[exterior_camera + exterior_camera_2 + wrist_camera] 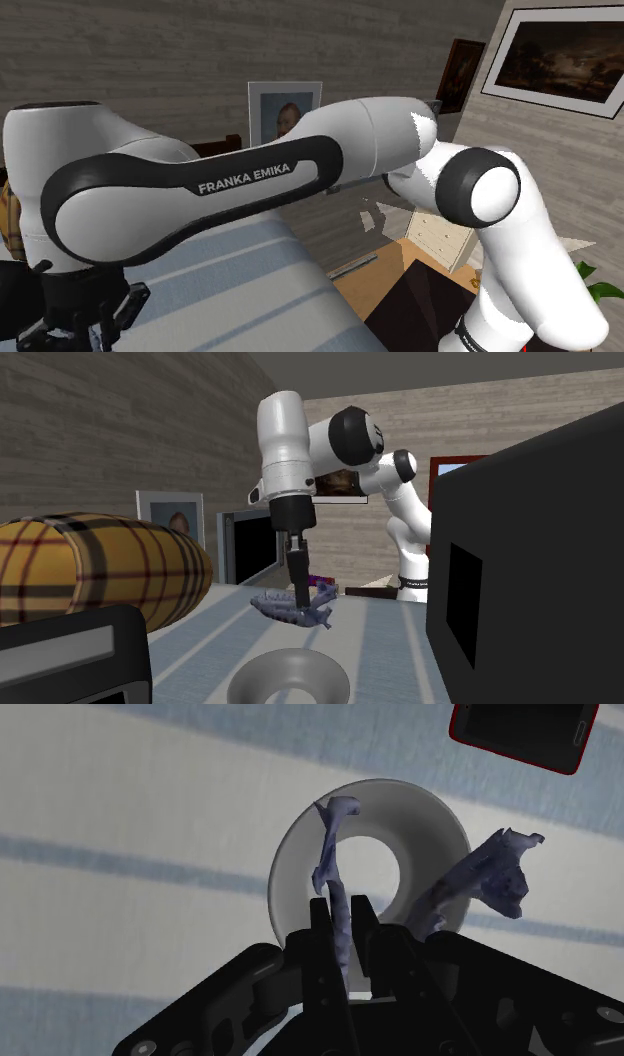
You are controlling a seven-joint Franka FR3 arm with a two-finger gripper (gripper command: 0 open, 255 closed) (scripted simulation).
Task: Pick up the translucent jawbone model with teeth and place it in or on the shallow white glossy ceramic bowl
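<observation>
The arm point(380, 135) is glossy white in fat rounded segments, with a black band point(130, 200) reading FRANKA EMIKA in white capitals and dark rings point(448, 185) at the joints; the gripper point(340, 909) is all black, with small pale screw heads point(140, 1047) on its housing

You get soft, even light everywhere; the wrist view runs dimmer, the bowl point(295, 884) shaded grey around a brighter centre.

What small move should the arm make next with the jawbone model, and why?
Probably lower it toward the bowl, without opening yet. The gripper is shut on one branch of the jawbone model, and the wrist view shows the bowl right beyond it.
</observation>
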